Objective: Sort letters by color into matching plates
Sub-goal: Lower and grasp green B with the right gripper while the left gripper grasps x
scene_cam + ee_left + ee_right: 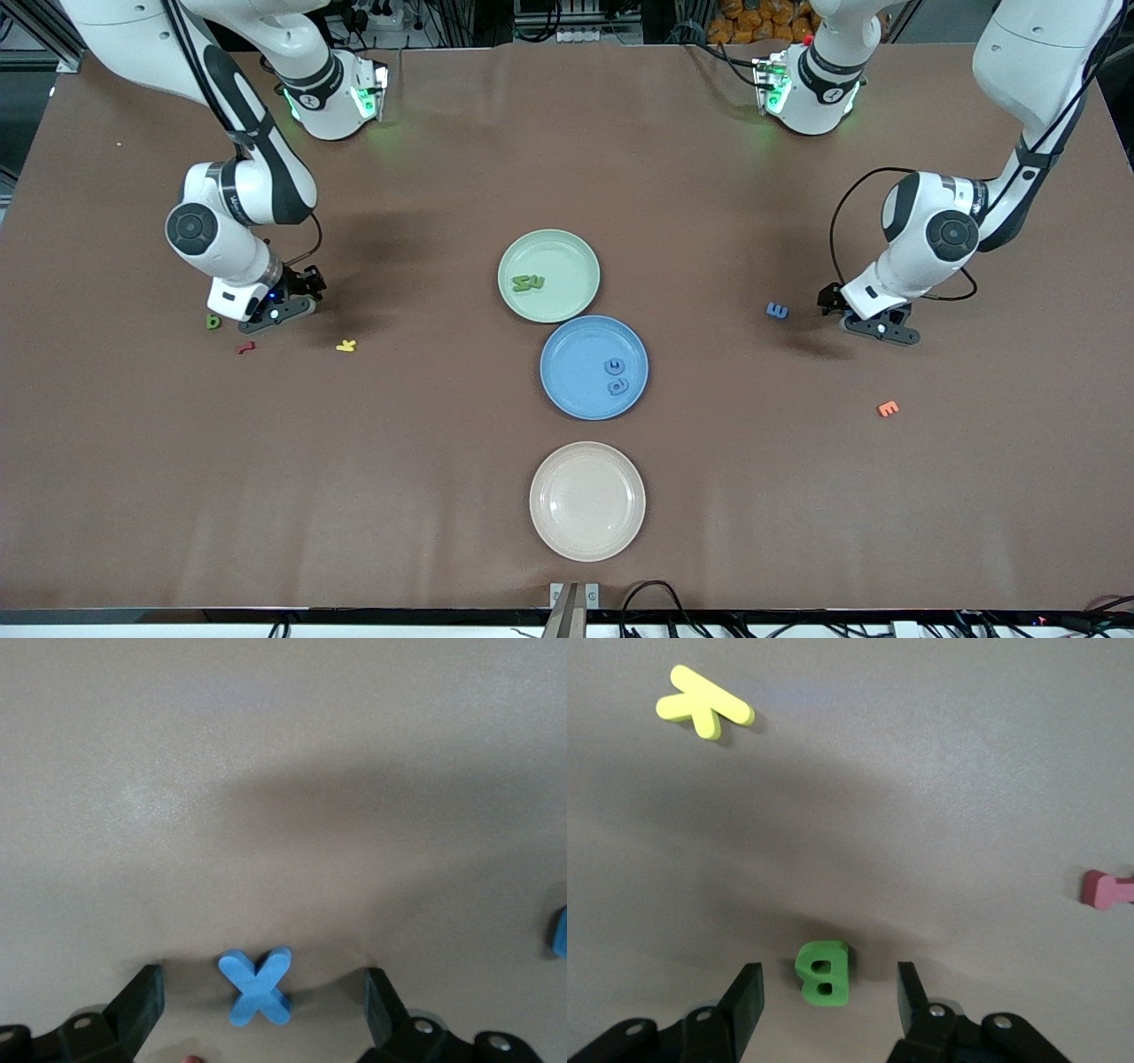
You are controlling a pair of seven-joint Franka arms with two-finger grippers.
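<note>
Front view, clock read from the blue plate (567, 390).

- Blue plate: mid tabletop (567, 133), holding two blue letters (616, 377), presumably already sorted.
- Mint green plate (567, 257): at 11 o'clock, rims touching. Holds a clump of dark green letters (528, 283), count hard to make out.
- Cream-white plate (587, 501): at 6 o'clock, apart; no part in the sort, by the look of it.
- Right pincer (288, 306): at 9 o'clock, low over the tabletop. In the right wrist view, released (828, 979), fingers straddling a dark green B (824, 972) with a gap on each side; set so for a grasp, not yet gripping.
- Green B: flat on the tabletop, hidden under the pincer in the front view.
- Second green letter, a b (213, 322): just beside that pincer toward 9 o'clock, unsorted.
- Red letter (245, 347) and yellow K (345, 346): near the same pincer, not for sorting. Red one cut off at the right wrist view's edge.
- Left pincer (877, 328): at 3 o'clock, low. In the left wrist view, released wide (263, 981), bracketing a blue X (257, 986) without touching.
- Blue X: on the tabletop, hidden in the front view.
- Blue E (777, 310): at 2 o'clock, unsorted; probably the blue sliver clipped at the left wrist view's edge.
- Orange E (888, 408): near 3 o'clock, not for sorting.
</note>
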